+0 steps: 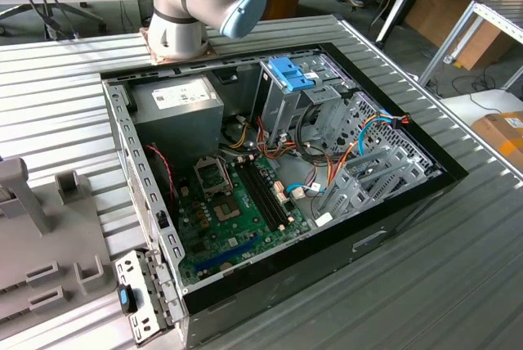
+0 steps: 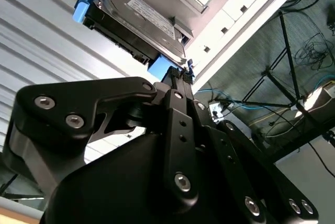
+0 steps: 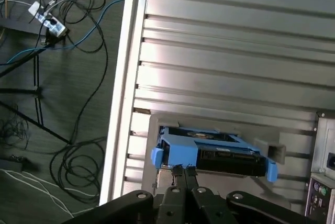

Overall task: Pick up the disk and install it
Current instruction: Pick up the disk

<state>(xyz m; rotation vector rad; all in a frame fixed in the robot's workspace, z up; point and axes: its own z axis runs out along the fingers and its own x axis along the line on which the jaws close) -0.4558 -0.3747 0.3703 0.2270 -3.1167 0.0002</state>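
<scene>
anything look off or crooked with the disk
Nothing stands out: the disk stands on edge in its grey holder, blue rails on both ends, with the gripper at its near edge.

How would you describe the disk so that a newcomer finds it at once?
Start at the ribbed silver metal table. On it lies a shallow grey holder, and inside rests the flat grey metal disk with a white label. Its bright blue plastic side rails set it apart.

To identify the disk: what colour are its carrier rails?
Bright blue rails, best in first wrist view.
</scene>
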